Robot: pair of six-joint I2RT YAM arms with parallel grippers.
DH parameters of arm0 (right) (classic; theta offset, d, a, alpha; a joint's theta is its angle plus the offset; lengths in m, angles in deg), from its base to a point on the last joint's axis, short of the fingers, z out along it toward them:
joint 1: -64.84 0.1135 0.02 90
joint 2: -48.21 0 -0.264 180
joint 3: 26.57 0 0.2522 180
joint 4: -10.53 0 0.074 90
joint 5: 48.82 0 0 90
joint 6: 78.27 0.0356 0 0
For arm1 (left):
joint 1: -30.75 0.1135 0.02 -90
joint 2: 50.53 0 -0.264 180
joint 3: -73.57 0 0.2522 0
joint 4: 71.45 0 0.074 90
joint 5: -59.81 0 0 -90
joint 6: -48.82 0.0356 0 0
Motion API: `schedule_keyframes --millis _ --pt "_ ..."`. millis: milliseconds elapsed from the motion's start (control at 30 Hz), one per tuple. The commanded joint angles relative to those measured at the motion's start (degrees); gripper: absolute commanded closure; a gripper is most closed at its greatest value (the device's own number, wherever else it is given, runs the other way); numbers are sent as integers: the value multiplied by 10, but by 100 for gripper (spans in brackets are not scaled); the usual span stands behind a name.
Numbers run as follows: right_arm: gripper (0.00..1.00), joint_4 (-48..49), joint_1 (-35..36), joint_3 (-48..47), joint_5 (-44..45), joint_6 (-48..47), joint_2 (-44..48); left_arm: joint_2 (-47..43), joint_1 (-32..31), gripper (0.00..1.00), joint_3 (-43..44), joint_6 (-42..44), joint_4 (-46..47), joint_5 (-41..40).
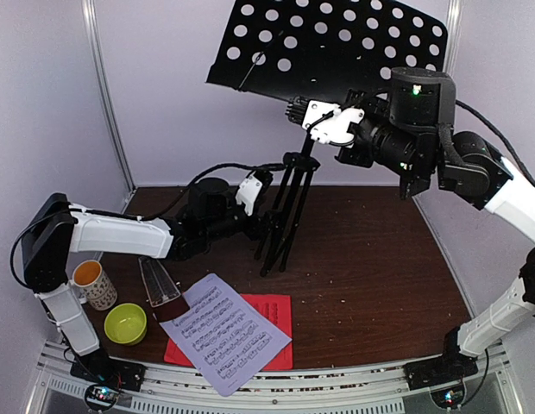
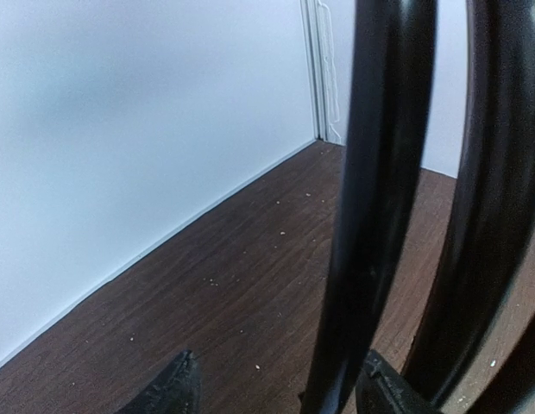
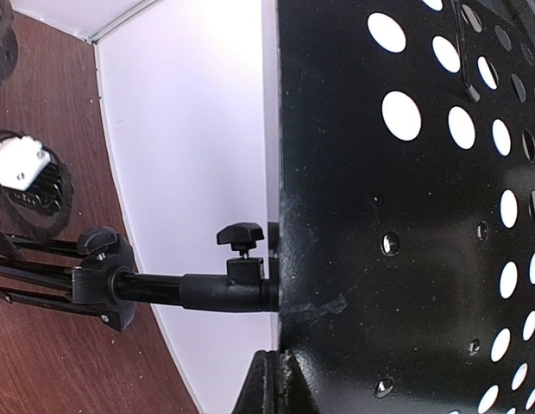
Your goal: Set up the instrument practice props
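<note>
The black music stand (image 1: 289, 203) stands on its tripod at the table's back middle, its perforated desk (image 1: 336, 47) tilted high. My right gripper (image 1: 298, 110) is shut on the desk's lower edge; in the right wrist view (image 3: 280, 384) its fingers pinch the desk (image 3: 405, 216) near the stand's shaft (image 3: 155, 289). My left gripper (image 1: 266, 220) is open at the tripod legs; in the left wrist view (image 2: 280, 392) one leg (image 2: 371, 216) stands between its fingertips (image 2: 177, 392). The white music sheet (image 1: 224, 341) lies over the red one (image 1: 276, 321) at the front. The dark-red metronome (image 1: 161, 289) stands to their left.
A patterned mug (image 1: 93, 285) and a lime-green bowl (image 1: 125, 323) sit at the front left. White walls enclose the table at the back and sides. A metal rail (image 1: 276, 384) runs along the near edge.
</note>
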Motion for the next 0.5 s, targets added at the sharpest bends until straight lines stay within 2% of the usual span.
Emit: schedule_keyframes --millis 0,100,167,333,467 --pt "100 168 15 -26 -7 5 62 18 -3 38 33 21 48 -18" --pt "100 163 16 -27 -25 23 70 29 -11 42 52 38 42 -28" --pt "100 159 16 -27 -27 24 70 37 -18 49 66 58 38 -30" --pt "100 161 15 -27 -12 3 66 52 -29 79 74 98 56 -22" --pt "100 168 15 -27 -1 -17 66 62 -29 92 61 141 94 -13"
